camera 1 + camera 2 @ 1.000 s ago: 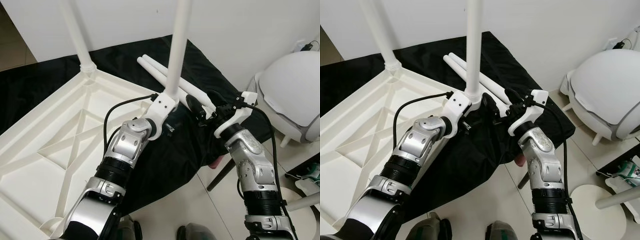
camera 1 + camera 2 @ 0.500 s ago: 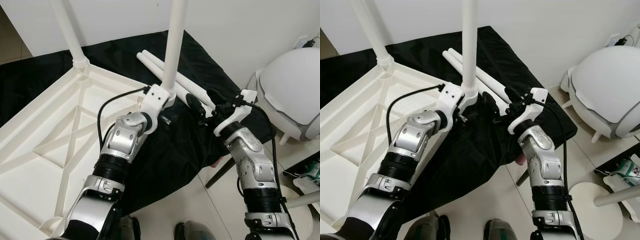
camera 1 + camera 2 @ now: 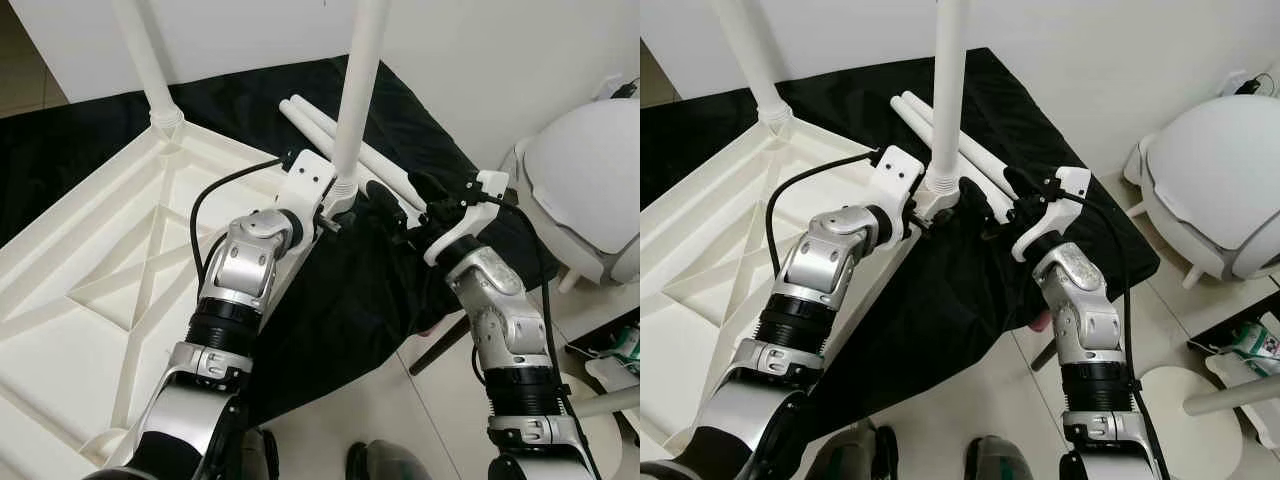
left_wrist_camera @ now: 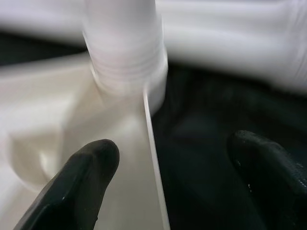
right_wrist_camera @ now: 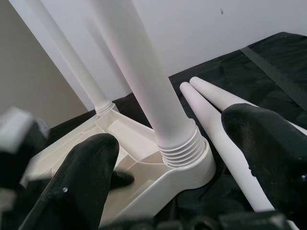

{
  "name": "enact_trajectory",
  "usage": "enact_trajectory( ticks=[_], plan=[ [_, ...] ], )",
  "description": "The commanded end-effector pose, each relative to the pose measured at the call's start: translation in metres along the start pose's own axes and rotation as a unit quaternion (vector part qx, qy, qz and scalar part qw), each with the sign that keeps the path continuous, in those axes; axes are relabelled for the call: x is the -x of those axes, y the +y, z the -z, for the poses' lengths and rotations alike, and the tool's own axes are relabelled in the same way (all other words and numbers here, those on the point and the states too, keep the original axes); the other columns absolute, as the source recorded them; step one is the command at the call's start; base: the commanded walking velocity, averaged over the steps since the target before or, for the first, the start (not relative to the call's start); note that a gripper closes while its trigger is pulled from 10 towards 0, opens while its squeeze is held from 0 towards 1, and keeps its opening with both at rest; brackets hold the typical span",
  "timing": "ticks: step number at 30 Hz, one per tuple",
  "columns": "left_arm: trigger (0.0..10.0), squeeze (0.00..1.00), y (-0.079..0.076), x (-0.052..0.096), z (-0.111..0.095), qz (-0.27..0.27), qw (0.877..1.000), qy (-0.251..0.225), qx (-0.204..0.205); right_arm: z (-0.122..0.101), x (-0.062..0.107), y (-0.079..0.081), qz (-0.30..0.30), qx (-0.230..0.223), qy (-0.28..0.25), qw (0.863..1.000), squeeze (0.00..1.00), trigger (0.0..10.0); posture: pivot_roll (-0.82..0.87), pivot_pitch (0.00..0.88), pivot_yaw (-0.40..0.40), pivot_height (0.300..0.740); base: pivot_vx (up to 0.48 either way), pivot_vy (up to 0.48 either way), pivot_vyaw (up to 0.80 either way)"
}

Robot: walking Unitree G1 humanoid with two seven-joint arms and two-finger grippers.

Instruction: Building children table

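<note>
Head views: the upright table leg stands vertical in the corner socket of the upside-down white tabletop. The left gripper sits at its base, the right gripper just beside.

Left wrist: fingers spread wide, holding nothing.

Right wrist: also wide, the leg's threaded base dead ahead.

No readable labels anywhere.

One upturned tabletop, two upright legs, two loose legs.

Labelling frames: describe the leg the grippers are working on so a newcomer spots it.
Find the upturned white tabletop on the black cloth. At its corner nearest both grippers, one white leg stands upright in its socket. The other upright leg stands at the far corner; two lie loose.
</note>
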State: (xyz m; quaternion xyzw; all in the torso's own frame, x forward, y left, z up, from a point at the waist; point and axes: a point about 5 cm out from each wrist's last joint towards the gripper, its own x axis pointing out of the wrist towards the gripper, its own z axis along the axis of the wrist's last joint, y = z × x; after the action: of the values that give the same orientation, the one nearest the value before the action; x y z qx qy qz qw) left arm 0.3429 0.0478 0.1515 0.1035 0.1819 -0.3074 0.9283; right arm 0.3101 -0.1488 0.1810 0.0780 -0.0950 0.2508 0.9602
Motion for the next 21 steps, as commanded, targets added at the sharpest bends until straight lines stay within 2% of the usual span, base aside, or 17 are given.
enact_trajectory(
  ticks=[1, 6, 11, 14, 15, 17, 18, 21],
  plan=[
    [10.0, 0.00, 0.014, 0.000, 0.013, -0.170, 0.985, 0.031, 0.004, 0.000, -0.002, 0.000, -0.006, -0.001, 0.005, 1.000, 0.00, 10.0, -0.09, 0.041, 0.005, 0.740, 0.000, 0.000, 0.00],
    [10.0, 0.00, 0.014, -0.006, 0.024, -0.201, 0.978, 0.062, -0.010, -0.001, -0.003, 0.000, -0.005, 0.000, 0.004, 1.000, 0.00, 10.0, -0.10, 0.044, 0.004, 0.740, 0.000, 0.000, 0.00],
    [10.0, 0.00, 0.010, -0.009, 0.028, -0.193, 0.978, 0.072, -0.016, -0.001, -0.002, -0.001, -0.004, 0.001, 0.005, 1.000, 0.00, 10.0, -0.10, 0.043, 0.004, 0.740, 0.000, 0.000, 0.00],
    [10.0, 0.00, 0.006, -0.009, 0.025, -0.174, 0.983, 0.060, -0.013, -0.001, -0.002, -0.001, -0.004, 0.001, 0.005, 1.000, 0.00, 10.0, -0.10, 0.040, 0.006, 0.740, 0.000, 0.000, 0.00],
    [4.5, 0.00, 0.004, -0.006, 0.024, -0.153, 0.987, 0.044, -0.005, 0.000, -0.002, -0.001, -0.004, 0.002, 0.006, 1.000, 0.00, 10.0, -0.10, 0.038, 0.006, 0.740, 0.000, 0.000, 0.00],
    [4.5, 0.00, 0.004, -0.005, 0.023, -0.143, 0.989, 0.038, 0.000, 0.000, -0.002, -0.001, -0.004, 0.001, 0.006, 1.000, 0.00, 10.0, -0.10, 0.038, 0.006, 0.740, 0.000, 0.000, 0.00],
    [0.0, 0.00, 0.004, -0.003, 0.022, -0.134, 0.990, 0.032, 0.009, 0.000, -0.002, -0.001, -0.004, 0.001, 0.006, 1.000, 0.00, 10.0, -0.09, 0.035, 0.006, 0.740, 0.000, 0.000, 0.00],
    [0.0, 0.00, 0.004, -0.001, 0.021, -0.119, 0.993, 0.021, 0.014, 0.001, -0.003, 0.000, -0.006, 0.001, 0.007, 1.000, 0.00, 10.0, -0.08, 0.033, 0.006, 0.740, 0.000, 0.000, 0.00]
  ],
)
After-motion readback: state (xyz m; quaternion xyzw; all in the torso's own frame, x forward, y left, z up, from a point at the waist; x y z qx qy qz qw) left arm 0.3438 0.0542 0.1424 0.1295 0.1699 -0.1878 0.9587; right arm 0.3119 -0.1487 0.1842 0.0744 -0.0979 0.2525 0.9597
